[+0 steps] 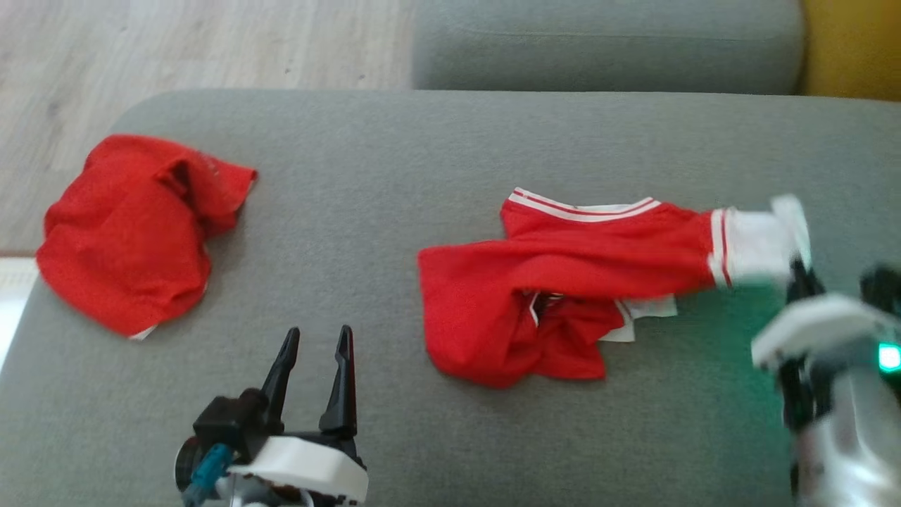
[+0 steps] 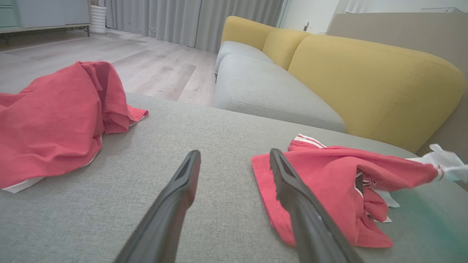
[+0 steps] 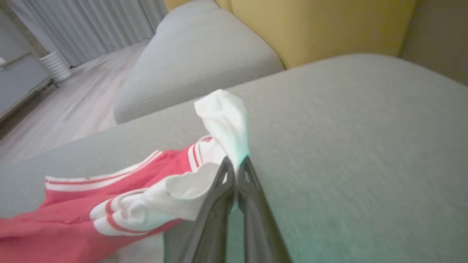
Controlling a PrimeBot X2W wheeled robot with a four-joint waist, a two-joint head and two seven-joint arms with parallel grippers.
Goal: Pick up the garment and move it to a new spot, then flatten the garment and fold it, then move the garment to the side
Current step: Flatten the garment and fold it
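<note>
Right jaws clenched on garment, white end rightward, axis sideways; left jaws released.

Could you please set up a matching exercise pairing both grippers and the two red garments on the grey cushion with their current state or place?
Things:
1. left gripper
2. right gripper
3. striped red garment
4. plain red garment

States:
A. heaped near the grey cushion's left edge
B. fingers shut on white fabric
C. fingers open, holding nothing
D. one end pulled out to the right

Pairs: 1-C, 2-B, 3-D, 4-A
</note>
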